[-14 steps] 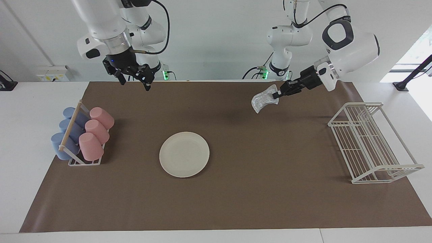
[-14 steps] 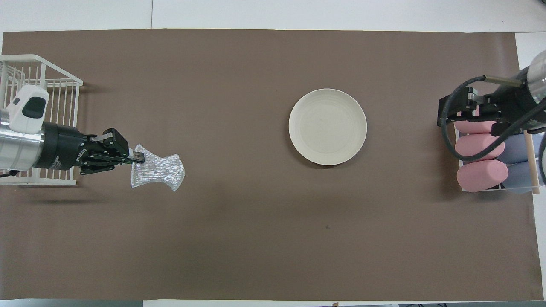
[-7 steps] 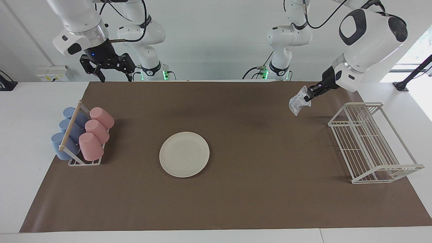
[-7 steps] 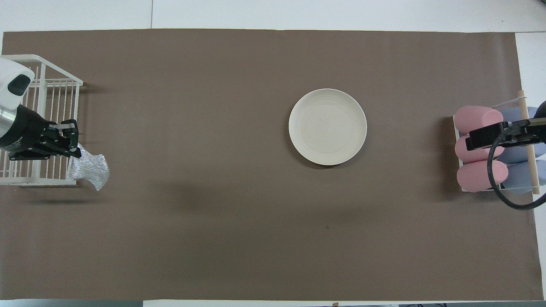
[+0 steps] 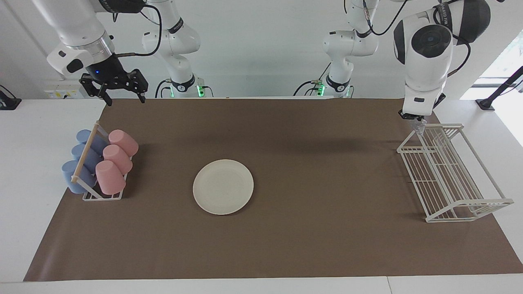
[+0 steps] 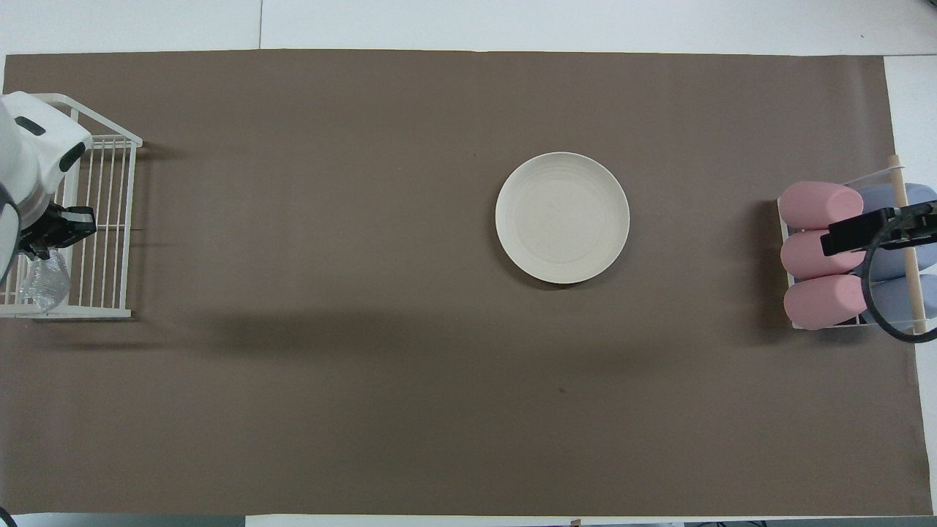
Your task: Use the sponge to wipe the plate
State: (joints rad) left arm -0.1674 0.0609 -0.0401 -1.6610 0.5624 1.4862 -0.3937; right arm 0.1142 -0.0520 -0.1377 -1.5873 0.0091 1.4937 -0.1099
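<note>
Sponge held over the wire rack, plate alone on the mat

The left claw [image 6: 44,245] was clamped shut on the sponge [image 6: 45,278], which hung over the white wire rack [image 6: 110,219] at the left arm's end of the desk. The plate [image 6: 562,217] lay bare on the brown mat [image 6: 366,366], well apart from both arms. The right claw [image 5: 121,97] hung with fingers spread wide, holding nothing, near the cup rack [image 5: 102,196].

Even bright light, sharp focus; soft arm shadows on brown mat [image 5: 286,245]; window glare at edge.
</note>
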